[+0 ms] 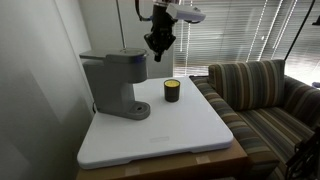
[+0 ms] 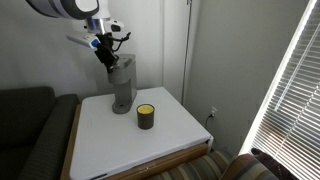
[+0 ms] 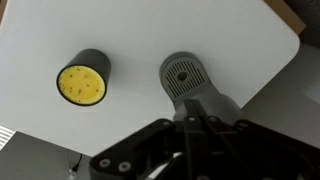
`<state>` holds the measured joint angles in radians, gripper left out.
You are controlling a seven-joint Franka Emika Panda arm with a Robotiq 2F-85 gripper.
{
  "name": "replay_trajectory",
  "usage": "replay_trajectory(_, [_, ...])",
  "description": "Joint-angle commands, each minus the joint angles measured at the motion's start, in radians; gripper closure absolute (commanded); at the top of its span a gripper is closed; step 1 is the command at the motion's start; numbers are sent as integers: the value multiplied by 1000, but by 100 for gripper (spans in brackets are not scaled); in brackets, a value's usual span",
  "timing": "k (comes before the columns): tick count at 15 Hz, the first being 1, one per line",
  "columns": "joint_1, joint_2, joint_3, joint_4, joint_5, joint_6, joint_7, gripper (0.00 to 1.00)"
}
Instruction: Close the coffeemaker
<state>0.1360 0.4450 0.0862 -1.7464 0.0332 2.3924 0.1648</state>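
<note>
Your hand point(image 1: 159, 44) hovers just above the front edge of the coffeemaker point(image 1: 113, 82) head; it's clenched. Jar point(image 1: 172, 90) sits near the coffeemaker, with bare bench point(image 1: 185, 135) beyond.

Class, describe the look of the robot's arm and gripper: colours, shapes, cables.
The arm is white, with rounded, glossy links. The gripper is black and blocky; the wrist view shows small round fasteners on its body. A black cable loops out by the wrist.
</note>
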Motion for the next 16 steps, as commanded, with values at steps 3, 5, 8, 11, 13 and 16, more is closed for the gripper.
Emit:
replay_trajectory(3, [-7, -82, -2, -47, -6, -38, -39, 100])
replay_trajectory(5, [-10, -110, 2, -38, -8, -73, -65, 100])
replay_trajectory(8, [-11, -165, 1, -27, -20, -162, -99, 100])
replay_trajectory(11, [-9, -209, -2, -9, -46, -260, -120, 100])
replay_trajectory(13, [-11, -229, 0, -3, -54, -297, -130, 100])
replay_trajectory(16, [-12, -246, 2, -1, -57, -322, -145, 100])
